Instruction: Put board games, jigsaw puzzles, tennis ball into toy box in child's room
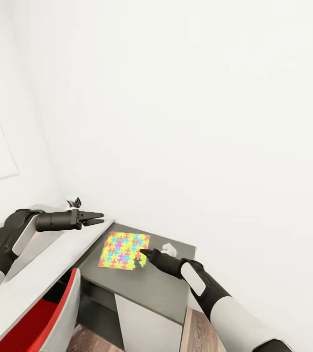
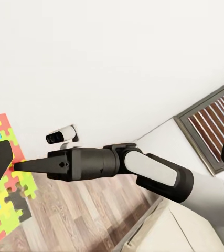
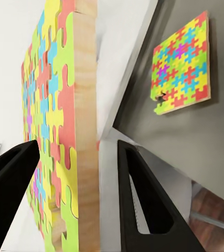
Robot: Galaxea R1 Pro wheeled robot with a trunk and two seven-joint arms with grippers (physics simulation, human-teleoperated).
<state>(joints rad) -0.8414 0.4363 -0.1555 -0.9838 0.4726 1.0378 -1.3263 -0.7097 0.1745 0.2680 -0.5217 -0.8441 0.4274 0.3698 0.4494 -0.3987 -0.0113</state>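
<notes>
Yellow, pink, orange and blue pieces covered the jigsaw puzzle (image 3: 54, 131), which stood edge-on between the fingers of the right gripper (image 3: 77, 144) in the right wrist view, its pale wooden edge turned to the camera. One finger overlapped its patterned face and the other stood just off the wooden edge, so a firm pinch could not be told. Beyond it a second jigsaw puzzle (image 3: 184, 63) lay flat on the dark grey table (image 3: 195, 136), a piece missing at one corner. From the head view, one patterned sheet (image 1: 122, 249) showed above that table, the right gripper's tip at its near corner. The left gripper (image 1: 101, 218) hung apart over a white desk (image 1: 44, 264), jaws parted and empty. A small white object (image 1: 169, 249) beside the sheet was hard to make out, and no lettering was legible.
</notes>
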